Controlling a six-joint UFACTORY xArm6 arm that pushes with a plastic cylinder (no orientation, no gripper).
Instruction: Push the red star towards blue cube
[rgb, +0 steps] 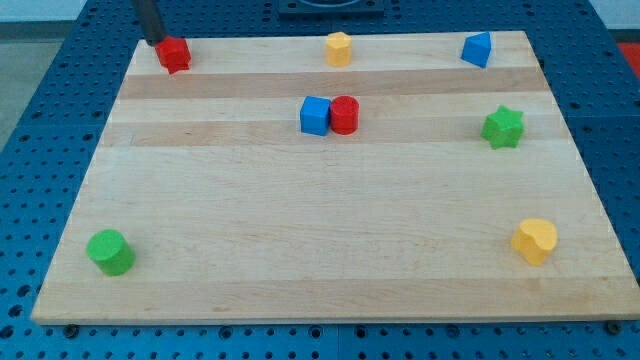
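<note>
- One relation matters: my tip (158, 42) sits just at 10 o'clock of the red star (174, 54), touching or nearly so, at the board's (300, 250) far left corner.
- No jaws exist on this rod; it holds nothing.
- From the star, the blue cube (315, 115) lies toward 4 o'clock, beside a red cylinder (345, 115).
- Star's facing and long axis: too small to tell.

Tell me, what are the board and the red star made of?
The board looks like pale wood: grain lines and long joined strips show, with a smooth matte finish. The red star at the view's top left seems to be plastic or painted wood; its colour is solid and even, so I cannot be sure. My tip sits right beside it.
</note>
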